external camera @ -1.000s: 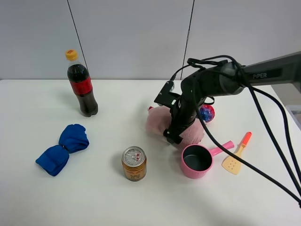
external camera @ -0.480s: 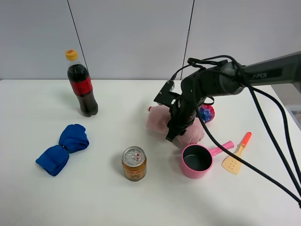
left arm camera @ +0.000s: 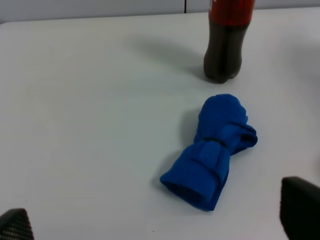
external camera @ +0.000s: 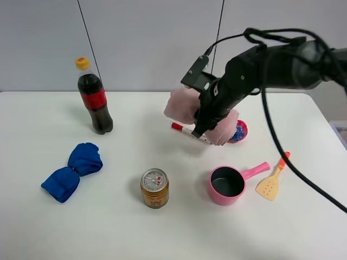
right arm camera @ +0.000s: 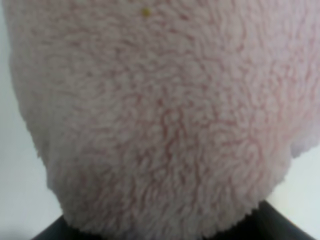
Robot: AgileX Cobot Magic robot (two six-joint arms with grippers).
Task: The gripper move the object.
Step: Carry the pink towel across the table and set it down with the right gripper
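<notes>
The pink fluffy rolled towel (external camera: 181, 105) hangs in the air above the table, held in the middle by my right gripper (external camera: 201, 125), which is shut on it. One end sticks out left of the arm, the other (external camera: 223, 130) right of it. In the right wrist view the pink towel (right arm camera: 155, 115) fills nearly the whole picture. My left gripper is open over the table near the blue cloth bundle (left arm camera: 210, 160); only its two dark fingertips (left arm camera: 300, 212) show at the picture's edge. The left arm is out of the exterior high view.
A cola bottle (external camera: 94, 97) stands at the back left. The blue cloth bundle (external camera: 72, 171) lies front left. A can (external camera: 154, 188) stands front centre. A pink saucepan (external camera: 227, 185) and orange spatula (external camera: 274, 177) lie front right. A red-capped marker (external camera: 187, 131) and a blue-pink ball (external camera: 239, 131) lie under the lifted towel.
My right gripper has lifted the pink towel off the table, up and back. A red-capped marker that lay under it now shows. The other things have not moved.
</notes>
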